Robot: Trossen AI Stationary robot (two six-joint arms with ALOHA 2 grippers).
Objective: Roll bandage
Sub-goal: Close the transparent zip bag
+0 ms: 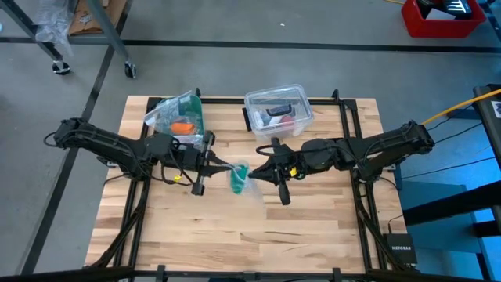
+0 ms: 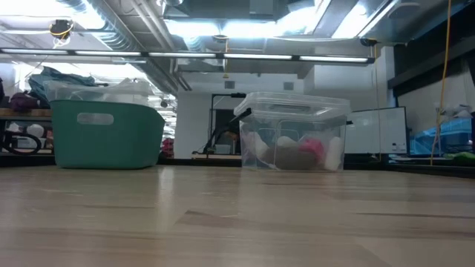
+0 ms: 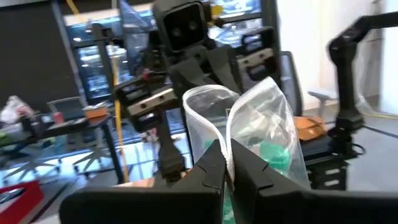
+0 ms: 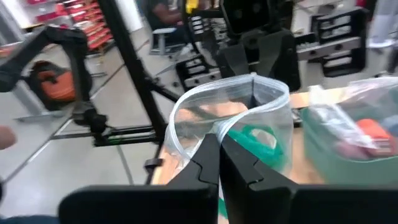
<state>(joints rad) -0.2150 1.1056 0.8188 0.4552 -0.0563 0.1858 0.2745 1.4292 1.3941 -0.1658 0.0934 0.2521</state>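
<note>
Above the middle of the wooden worktop (image 1: 235, 235), high view: the left tool (image 1: 218, 164) and right tool (image 1: 259, 171) face each other, each pinching a side of a clear plastic zip bag (image 1: 243, 182); the teal-green rolled bandage (image 1: 237, 178) hangs inside, between them. Left wrist view: fingers (image 3: 208, 165) clenched on the bag's rim, bandage just beyond. Right wrist view: fingers (image 4: 205, 158) likewise clamped on the rim; bandage inside.
</note>
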